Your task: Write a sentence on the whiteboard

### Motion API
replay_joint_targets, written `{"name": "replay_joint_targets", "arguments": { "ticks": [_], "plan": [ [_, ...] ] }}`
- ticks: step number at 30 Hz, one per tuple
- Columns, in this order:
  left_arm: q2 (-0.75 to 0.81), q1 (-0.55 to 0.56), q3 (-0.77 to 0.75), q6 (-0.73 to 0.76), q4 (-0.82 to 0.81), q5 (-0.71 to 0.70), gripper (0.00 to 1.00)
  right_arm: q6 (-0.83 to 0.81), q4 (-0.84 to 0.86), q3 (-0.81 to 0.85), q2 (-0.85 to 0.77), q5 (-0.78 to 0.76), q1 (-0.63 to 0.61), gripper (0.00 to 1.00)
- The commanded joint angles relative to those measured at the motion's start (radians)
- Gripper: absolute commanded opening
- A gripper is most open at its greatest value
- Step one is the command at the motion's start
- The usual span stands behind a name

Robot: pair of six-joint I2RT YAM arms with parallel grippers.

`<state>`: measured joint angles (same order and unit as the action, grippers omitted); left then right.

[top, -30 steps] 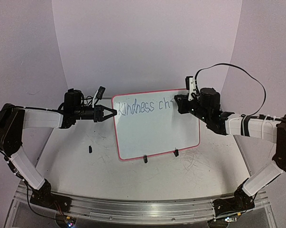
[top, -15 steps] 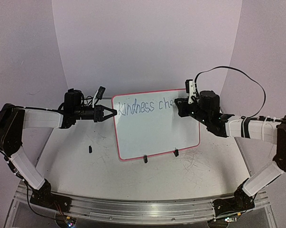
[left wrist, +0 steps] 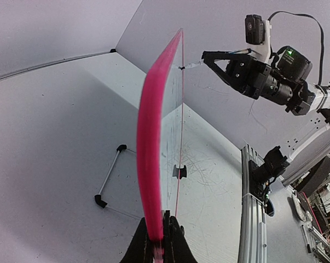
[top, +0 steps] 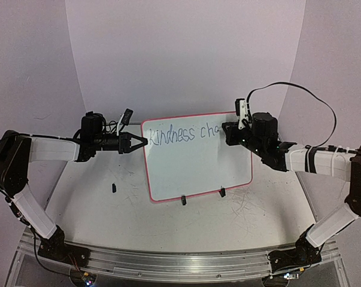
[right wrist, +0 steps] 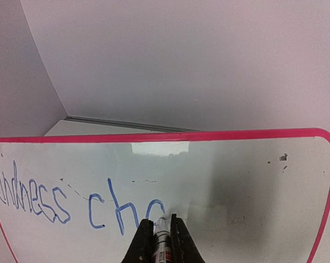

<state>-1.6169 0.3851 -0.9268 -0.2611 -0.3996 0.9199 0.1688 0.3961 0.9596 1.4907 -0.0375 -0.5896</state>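
left gripper (top: 141,142) clamped on whiteboard (top: 198,167) left edge; right gripper (right wrist: 161,227) clamped on marker (right wrist: 164,247), tip at sentence (right wrist: 55,205) end, board surface continuing rightward.

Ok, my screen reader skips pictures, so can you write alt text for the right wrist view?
The right gripper, shut on a marker, holds its tip against the pink-framed whiteboard at the end of a blue handwritten sentence reading "Kindness ch" plus an unfinished letter. A pale wall stands behind the board.
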Motion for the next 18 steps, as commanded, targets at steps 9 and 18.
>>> {"name": "replay_joint_targets", "arguments": {
  "ticks": [9, 18],
  "plan": [
    [0.007, 0.018, -0.002, 0.091, -0.019, -0.014, 0.00, 0.003, 0.011, 0.031, 0.026, -0.028, 0.008, 0.00],
    [0.005, 0.018, -0.002, 0.091, -0.019, -0.016, 0.00, 0.010, -0.023, -0.047, -0.025, -0.016, 0.008, 0.00]
  ]
}}
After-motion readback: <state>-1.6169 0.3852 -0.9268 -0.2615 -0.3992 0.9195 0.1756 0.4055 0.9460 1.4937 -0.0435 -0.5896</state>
